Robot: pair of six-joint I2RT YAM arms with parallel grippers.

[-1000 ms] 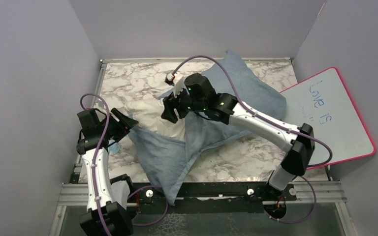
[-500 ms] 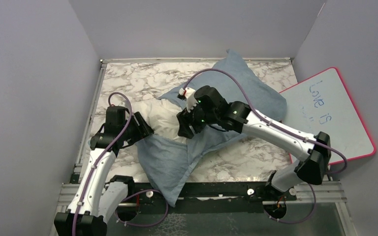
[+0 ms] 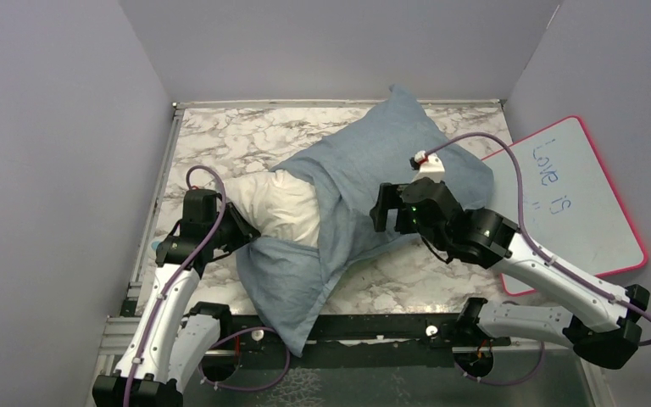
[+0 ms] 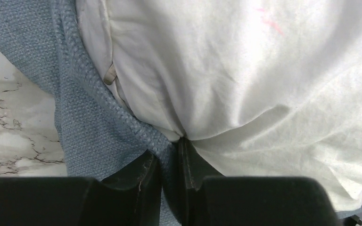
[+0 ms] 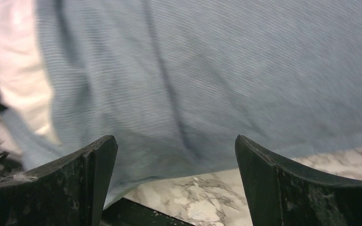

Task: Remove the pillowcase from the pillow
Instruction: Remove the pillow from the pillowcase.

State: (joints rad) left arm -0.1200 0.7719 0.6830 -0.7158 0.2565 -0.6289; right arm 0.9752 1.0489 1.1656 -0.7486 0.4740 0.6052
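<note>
3 grey-lilac walls (image 3: 331, 42) box in a white-and-grey marbled table (image 3: 220, 136). A pink-rimmed board (image 3: 576, 195) with blue writing lies tilted at the right, partly off the table.

The pillowcase (image 3: 390, 153), grey-blue face up, sprawls diagonally from the far right corner of the table to the near edge. Its near corner droops over the black rail (image 3: 373, 326) between the 2 arm bases. Only 1 end of the white pillow (image 3: 284, 208) shows, bulging out of the case's open mouth at centre left. The rest is hidden inside the cloth. The case's other face is not in view. The right wrist view is blurred, and at its left edge it shows only a pale smear of pillow.

The left gripper (image 3: 253, 236) sits at the near left of the mouth, where pillow and case meet. In the left wrist view its jaws are drawn almost together around the case's corded hem (image 4: 122, 115), with blue cloth filling the narrow gap. The pillow presses against 1 fingertip. Whether white fabric is also caught cannot be told.

The right gripper (image 3: 380, 208) is beside the case's near right edge, high over the table. Its jaws are spread wide with nothing between them. Blue cloth lies just ahead and marble below.
</note>
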